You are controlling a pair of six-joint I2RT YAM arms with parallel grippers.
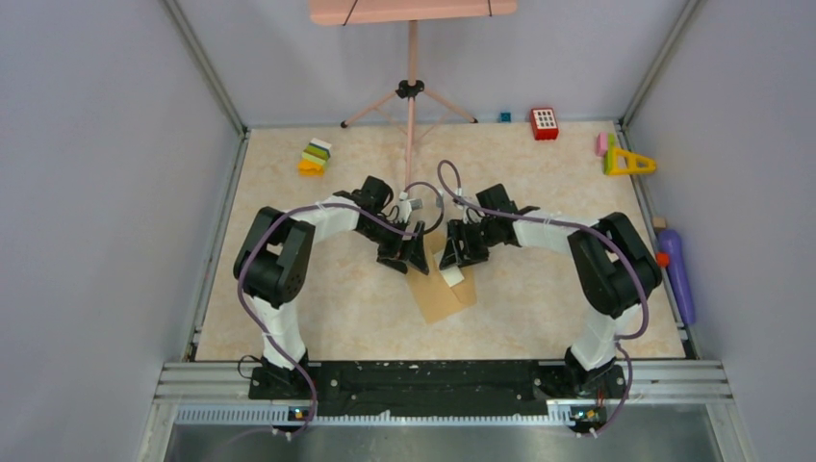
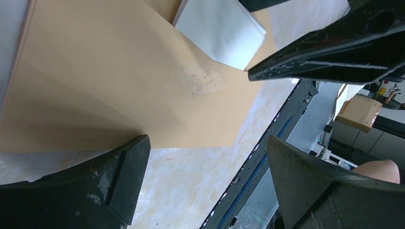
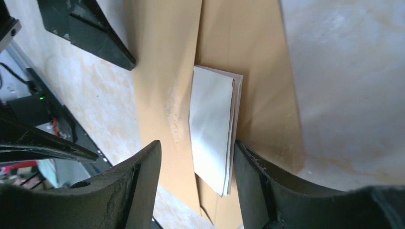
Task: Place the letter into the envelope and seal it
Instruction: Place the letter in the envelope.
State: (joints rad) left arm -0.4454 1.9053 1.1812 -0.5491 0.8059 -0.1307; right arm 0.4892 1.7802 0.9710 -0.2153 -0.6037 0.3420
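The envelope (image 1: 438,300) is laid flat at mid-table (image 1: 289,192), with the folded letter (image 3: 212,124) set on it, perhaps partly tucked in. The letter is straddled by the half-spread right gripper (image 3: 197,145). The left gripper (image 2: 207,140) is held wide above the envelope's edge.

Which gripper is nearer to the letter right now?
Right. The right gripper straddles the letter, its fingers on either side. The left gripper hangs open farther off, over an edge of the envelope.
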